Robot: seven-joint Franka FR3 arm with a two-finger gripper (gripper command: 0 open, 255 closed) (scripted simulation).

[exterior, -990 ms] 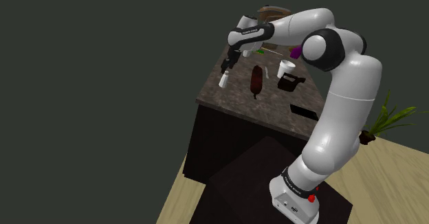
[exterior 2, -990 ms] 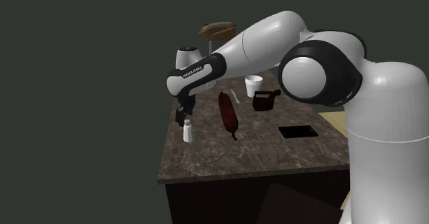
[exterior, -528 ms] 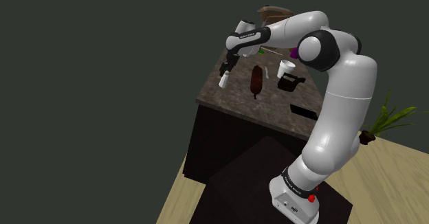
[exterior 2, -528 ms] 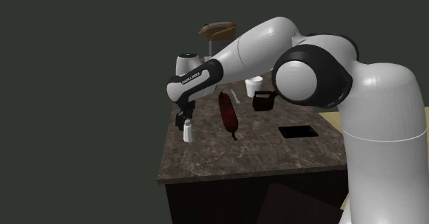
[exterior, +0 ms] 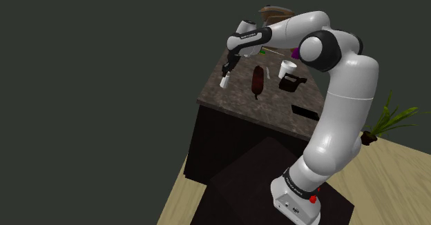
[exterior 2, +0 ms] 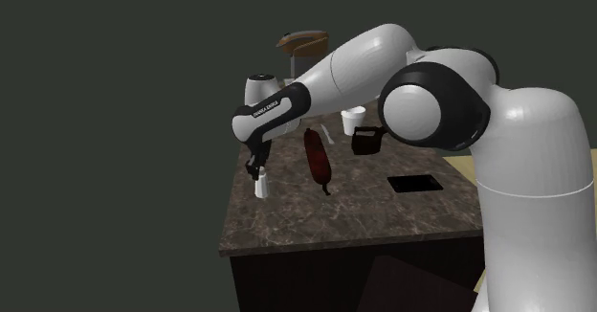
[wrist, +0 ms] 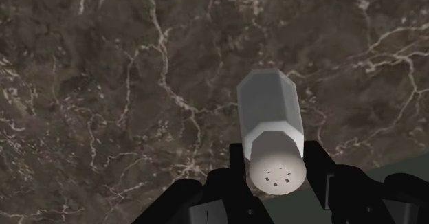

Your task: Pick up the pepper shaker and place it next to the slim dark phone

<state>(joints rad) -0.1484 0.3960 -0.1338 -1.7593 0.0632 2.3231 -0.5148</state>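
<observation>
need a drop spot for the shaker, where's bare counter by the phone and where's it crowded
Bare marble lies between the phone and the long dark red thing, and along the counter edge nearest the second exterior camera. The far end is crowded: white cup and black jug close together.

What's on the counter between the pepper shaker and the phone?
A long dark red sausage lies between the pepper shaker and the phone, clearest in the second exterior view.
</observation>
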